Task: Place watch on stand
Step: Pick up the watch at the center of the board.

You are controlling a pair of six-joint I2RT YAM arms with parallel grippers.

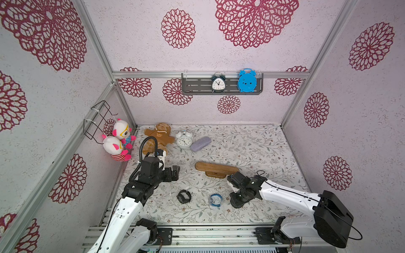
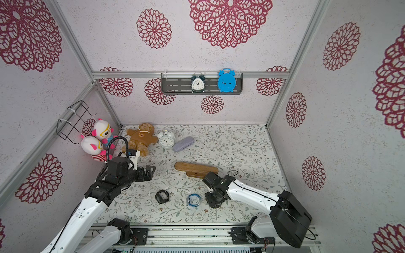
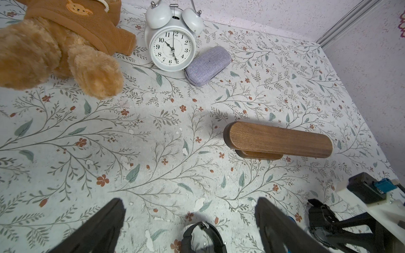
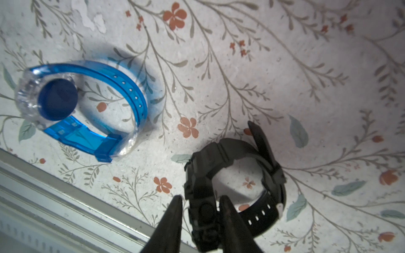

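Right gripper point(image 4: 200, 197) narrow, straddling black watch point(image 4: 228, 149) case near wooden stand point(image 1: 215, 168); grip unclear. Left gripper point(image 3: 189, 201) wide open.

White links point(image 1: 126, 215), black joints point(image 1: 140, 190), black left hand point(image 1: 176, 173).

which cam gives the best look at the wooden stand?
Left wrist: the stand is close and whole, with bar and foot both clear. In both top views the stand is whole too, but much smaller. The right wrist view doesn't show it.

Teddy bear point(image 1: 158, 137), white alarm clock point(image 1: 184, 140), purple-grey case point(image 1: 200, 144) side by side; black clock point(image 1: 218, 84), blue clock point(image 1: 247, 81) on grey wall shelf point(image 1: 195, 87)
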